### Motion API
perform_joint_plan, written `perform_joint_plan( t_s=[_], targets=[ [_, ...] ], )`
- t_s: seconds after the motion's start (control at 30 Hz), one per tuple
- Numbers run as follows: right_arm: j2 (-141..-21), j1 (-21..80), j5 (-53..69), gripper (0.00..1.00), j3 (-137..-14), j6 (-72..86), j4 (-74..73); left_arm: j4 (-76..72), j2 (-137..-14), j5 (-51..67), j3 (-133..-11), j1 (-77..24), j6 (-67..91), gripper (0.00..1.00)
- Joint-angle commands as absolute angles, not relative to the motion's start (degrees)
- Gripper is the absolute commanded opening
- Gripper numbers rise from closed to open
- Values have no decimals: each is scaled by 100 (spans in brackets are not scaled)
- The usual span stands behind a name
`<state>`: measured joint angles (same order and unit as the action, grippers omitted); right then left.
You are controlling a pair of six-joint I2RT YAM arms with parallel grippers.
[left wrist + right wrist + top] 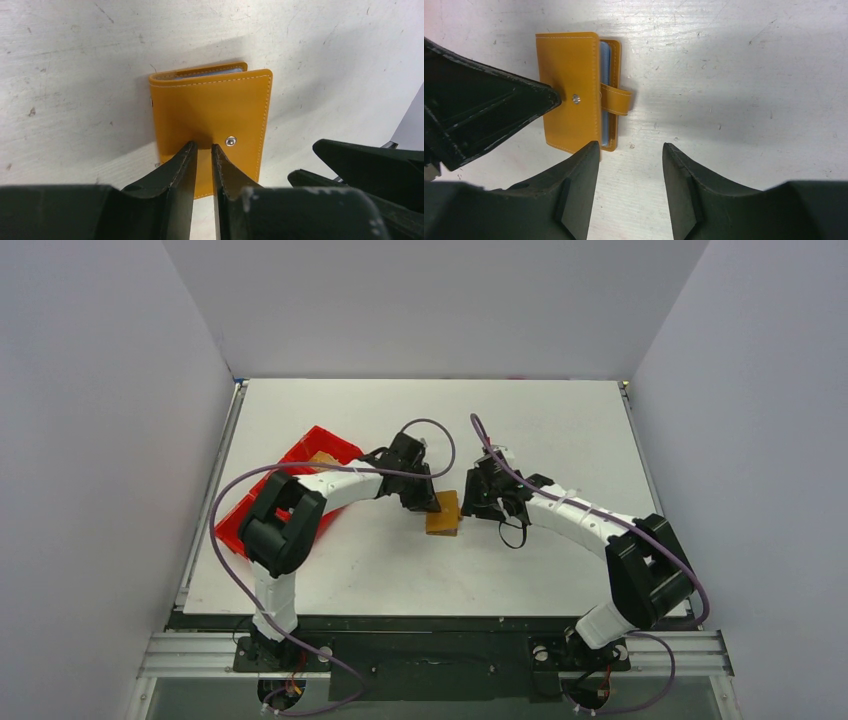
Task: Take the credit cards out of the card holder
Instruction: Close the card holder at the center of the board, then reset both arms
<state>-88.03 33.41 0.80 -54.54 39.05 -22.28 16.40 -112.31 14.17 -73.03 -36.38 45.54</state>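
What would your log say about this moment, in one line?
left tool: nearly shut, tips on card holder | right tool: open beside it | credit cards: inside | strap: unsnapped

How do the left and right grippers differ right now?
The left gripper is nearly shut, its tips on the card holder by its snap. The right gripper is about half open, mostly over the table beside the holder's strap. Both sit low at the holder, holding nothing.
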Motion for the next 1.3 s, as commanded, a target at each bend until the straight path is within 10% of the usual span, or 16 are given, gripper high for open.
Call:
perform_joint_plan(
  t_s=[0.0, 0.37, 1.27],
  targets=[
    [-8647, 3328, -52, 49, -5665, 3904, -2063, 1996, -10576, 1214, -7682, -3640, 4267, 17],
    [-8092, 3299, -98, 67, -5760, 4081, -1901, 2302, -9169, 909, -7455, -3253, 3676, 51],
    [-6918, 3270, -365, 69, -5493, 4242, -1451, 2497, -7400, 229, -6498, -2355, 3250, 59]
  ],
)
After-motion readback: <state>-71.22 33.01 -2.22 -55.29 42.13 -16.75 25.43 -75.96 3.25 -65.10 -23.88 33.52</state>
